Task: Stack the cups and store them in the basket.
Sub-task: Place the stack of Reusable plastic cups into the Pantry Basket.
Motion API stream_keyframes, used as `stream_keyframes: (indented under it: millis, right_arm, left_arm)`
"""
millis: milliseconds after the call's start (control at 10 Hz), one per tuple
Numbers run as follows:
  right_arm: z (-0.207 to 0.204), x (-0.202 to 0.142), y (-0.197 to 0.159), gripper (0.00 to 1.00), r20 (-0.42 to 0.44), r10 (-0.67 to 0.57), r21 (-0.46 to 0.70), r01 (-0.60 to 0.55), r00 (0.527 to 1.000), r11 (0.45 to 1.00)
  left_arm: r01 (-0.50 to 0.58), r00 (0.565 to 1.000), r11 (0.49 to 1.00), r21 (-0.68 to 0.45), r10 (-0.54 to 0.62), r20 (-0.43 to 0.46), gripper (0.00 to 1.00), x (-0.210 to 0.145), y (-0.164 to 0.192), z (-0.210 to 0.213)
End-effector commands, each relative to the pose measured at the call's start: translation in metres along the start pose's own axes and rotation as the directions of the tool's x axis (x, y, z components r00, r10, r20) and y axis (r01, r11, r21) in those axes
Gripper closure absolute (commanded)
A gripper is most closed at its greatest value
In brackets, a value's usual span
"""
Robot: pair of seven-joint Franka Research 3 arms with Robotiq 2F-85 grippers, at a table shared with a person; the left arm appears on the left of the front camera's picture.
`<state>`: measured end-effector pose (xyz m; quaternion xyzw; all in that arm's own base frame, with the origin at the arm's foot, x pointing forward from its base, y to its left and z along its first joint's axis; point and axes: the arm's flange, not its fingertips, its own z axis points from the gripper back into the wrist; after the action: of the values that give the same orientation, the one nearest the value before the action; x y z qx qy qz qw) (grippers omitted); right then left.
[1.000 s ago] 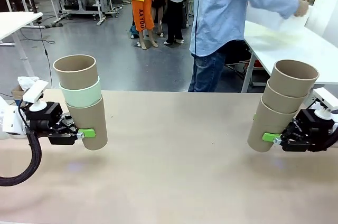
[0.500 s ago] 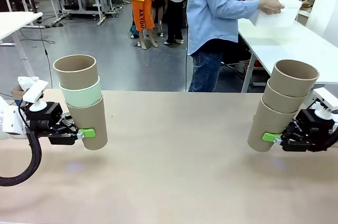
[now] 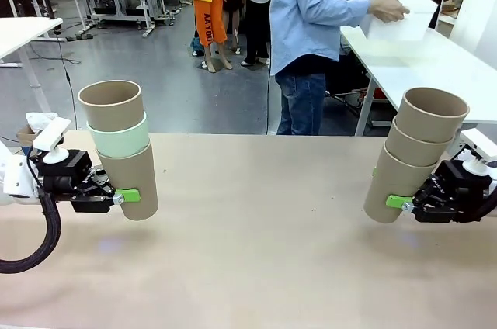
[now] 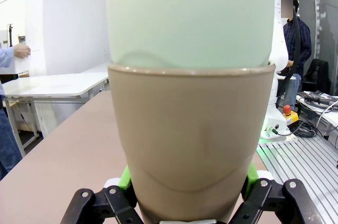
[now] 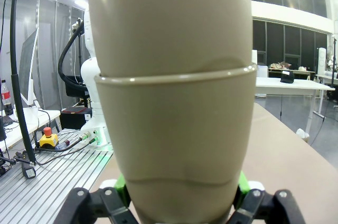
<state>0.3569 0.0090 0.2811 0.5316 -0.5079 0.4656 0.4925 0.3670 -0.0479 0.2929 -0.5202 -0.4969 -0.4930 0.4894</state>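
In the front view, the change is happening well beyond both sets of fingers. The person [image 3: 307, 26] is still facing the far table with the basket [image 3: 397, 12] lifted in both hands. The left gripper [image 3: 130, 195] is staying clamped on the lowest tan cup of the left stack [image 3: 136, 178], with the mint cup [image 3: 120, 139] nesting just above its fingers. The right gripper [image 3: 397, 202] is likewise keeping hold of the right stack [image 3: 415, 150] by its lowest cup, and neither stack is shifting. In the left wrist view, the green pads [image 4: 125, 177] are squeezing that tan cup from both sides. In the right wrist view, the pads [image 5: 121, 183] are doing the same. Both arms seem to be waiting, and storing probably begins once the basket is coming within reach.
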Motion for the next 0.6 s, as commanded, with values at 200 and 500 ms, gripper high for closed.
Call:
stream_keyframes:
  millis: [200, 500]
  right_arm:
    - [0.0, 0.0038, -0.0016, 0.16, 0.012, 0.012, -0.012, -0.012, 1.0, 1.0]
    - [0.0, 0.0038, -0.0016, 0.16, 0.012, 0.012, -0.012, -0.012, 1.0, 1.0]
  left_arm:
    - [0.004, 1.0, 1.0, -0.004, -0.004, 0.003, 0.14, 0.0045, -0.0001, -0.0012]
    - [0.004, 1.0, 1.0, -0.004, -0.004, 0.003, 0.14, 0.0045, -0.0001, -0.0012]
